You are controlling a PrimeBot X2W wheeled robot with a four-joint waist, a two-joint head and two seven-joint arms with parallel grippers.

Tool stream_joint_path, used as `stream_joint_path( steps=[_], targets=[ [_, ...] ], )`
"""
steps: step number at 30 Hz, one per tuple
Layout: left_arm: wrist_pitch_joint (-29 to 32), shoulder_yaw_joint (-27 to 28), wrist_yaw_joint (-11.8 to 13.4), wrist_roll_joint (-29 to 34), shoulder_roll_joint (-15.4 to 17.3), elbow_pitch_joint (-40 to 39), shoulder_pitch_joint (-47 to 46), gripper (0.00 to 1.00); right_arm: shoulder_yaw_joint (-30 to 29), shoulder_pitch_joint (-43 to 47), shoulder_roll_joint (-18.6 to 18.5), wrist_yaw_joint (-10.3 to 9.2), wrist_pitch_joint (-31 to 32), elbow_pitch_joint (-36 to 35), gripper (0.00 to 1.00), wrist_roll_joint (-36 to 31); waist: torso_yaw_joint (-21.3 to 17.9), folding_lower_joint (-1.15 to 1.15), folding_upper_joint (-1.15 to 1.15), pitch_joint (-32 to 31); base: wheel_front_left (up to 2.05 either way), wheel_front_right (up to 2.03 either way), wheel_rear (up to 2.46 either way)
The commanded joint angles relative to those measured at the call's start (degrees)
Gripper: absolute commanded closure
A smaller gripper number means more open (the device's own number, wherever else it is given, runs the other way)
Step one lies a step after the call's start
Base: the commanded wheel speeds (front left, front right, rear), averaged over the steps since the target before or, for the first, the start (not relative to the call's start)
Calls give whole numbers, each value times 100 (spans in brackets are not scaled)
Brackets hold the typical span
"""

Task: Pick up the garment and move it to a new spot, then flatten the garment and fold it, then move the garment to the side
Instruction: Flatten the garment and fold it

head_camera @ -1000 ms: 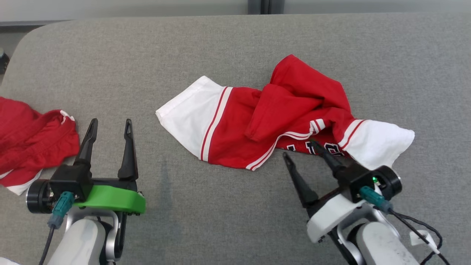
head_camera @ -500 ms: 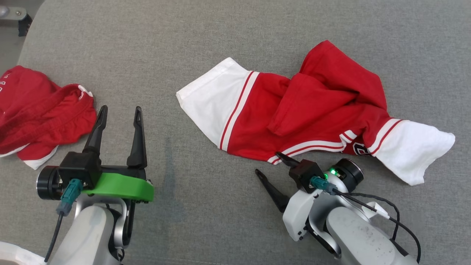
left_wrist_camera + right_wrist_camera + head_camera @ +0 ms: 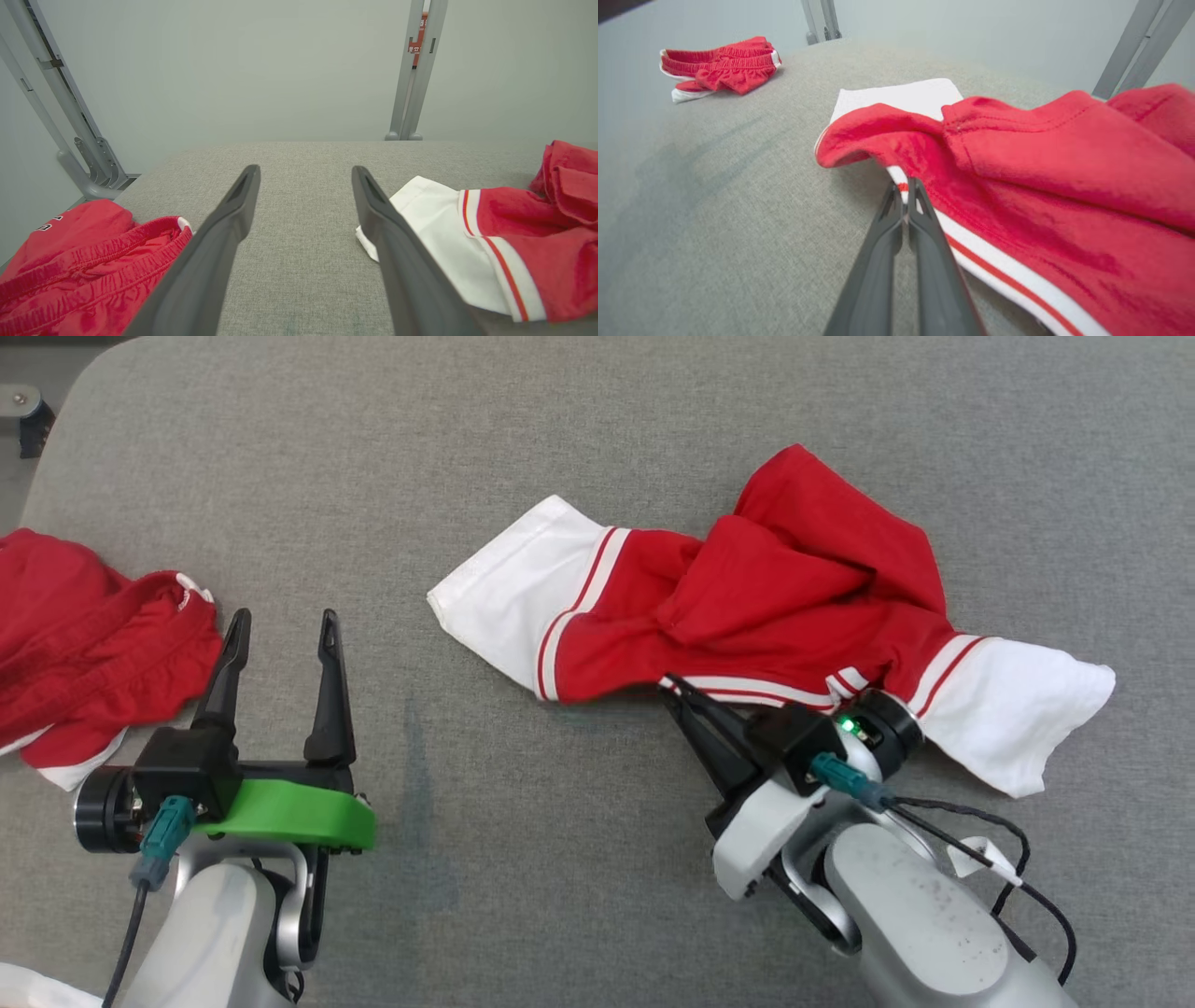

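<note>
Since a second ago, the garment (image 3: 747, 607) has gathered along its near striped hem (image 3: 924, 205). The right gripper (image 3: 674, 689), whose fingers then stood apart beside that hem, now has them pressed together on it. In the right wrist view the red cloth arches up and over the tips, so the pinch looks to have caught the edge.

The garment lies directly ahead of the right gripper and spreads to both sides of it, with its long axis running crosswise to the fingers. One white end is ahead and to the gripper's left, the other off to its right. A lift from this near-middle hold would probably let both ends hang.

The left gripper (image 3: 280, 621) hovers with its fingers wide apart and nothing between them, and the nearer white end is ahead and to its right, well apart. A second red garment (image 3: 84, 635) lies just to its left on the grey padded surface (image 3: 560, 859).
</note>
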Motion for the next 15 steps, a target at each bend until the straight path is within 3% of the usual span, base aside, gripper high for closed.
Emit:
stream_joint_path(
  steps=[1, 8, 15],
  targets=[
    [-15, 27, 3, 32, 22, -11, 64, 0, -159, 94, -1, -1, -121, -225, 100, 102, -91, 0, 0, -79, 0, 0, 0],
    [-11, 75, 14, 62, 46, -40, 164, 0, -1315, 384, 119, 0, -275, -1351, 100, -17, -276, 0, 0, -197, 0, 0, 0],
    [-11, 88, 30, 53, 93, -83, 225, 0, -3265, 1146, 273, 0, -82, -2380, 100, -168, -415, 0, 0, -210, 0, 0, 0]
  ],
)
